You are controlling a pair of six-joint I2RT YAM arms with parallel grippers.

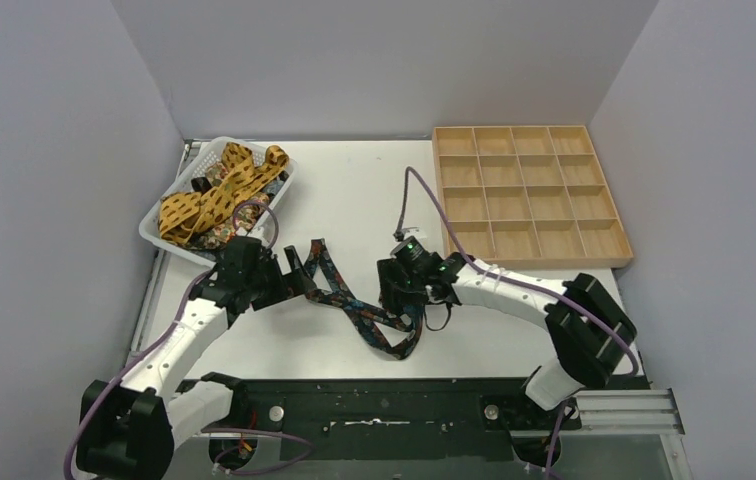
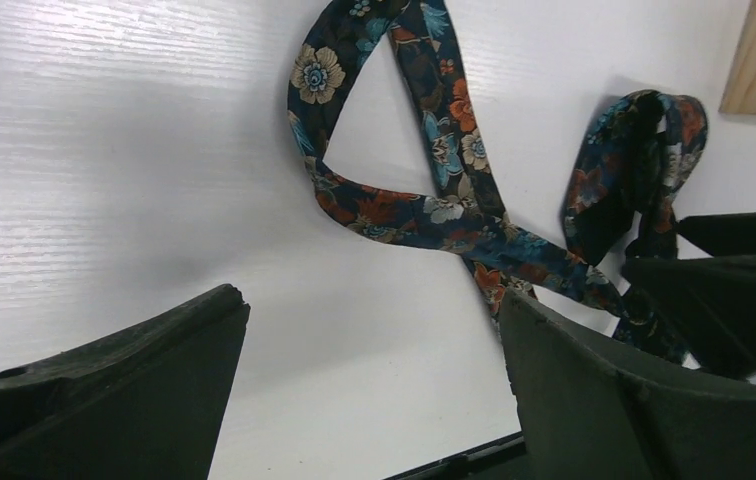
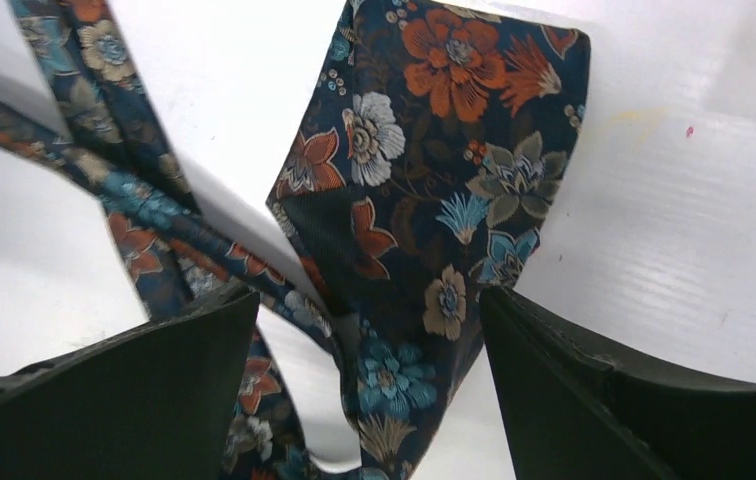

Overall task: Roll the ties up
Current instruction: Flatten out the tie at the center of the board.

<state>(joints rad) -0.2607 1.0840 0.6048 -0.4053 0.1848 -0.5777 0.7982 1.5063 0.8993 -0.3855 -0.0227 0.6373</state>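
The left end effector (image 2: 372, 400) is opened wide. Its two dark, hard fingers (image 2: 124, 390) are seen at 7 and 5 o'clock in the left wrist view. Only the smooth white surface (image 2: 104, 150) is seen between them, so nothing is held. Just past the finger at 5 o'clock, the floral tie (image 2: 434, 200) is laid on the surface. It is made of soft, dark blue cloth printed with orange, cream and blue flowers. A loose loop shaped like a triangle is made by it toward 12 o'clock.

The right end effector (image 3: 369, 390) is opened wide too. The broad, flat end of the floral tie is seen between its fingers (image 3: 634, 400), but it is not squeezed by them. A thin strip of the same tie is seen toward 10 o'clock.

From above, the floral tie is spread in bends across the middle of the surface, from the left end effector at 9 o'clock to the right one at 3 o'clock. A fold is seen toward 6 o'clock.

At 10 o'clock a white plastic basket (image 1: 206, 156) with a holed wall is set. It is filled with yellow ties (image 1: 214, 195) with dark spots, heaped and tangled. At 2 o'clock a flat wooden tray (image 1: 529, 190) is set, split into many small square boxes.
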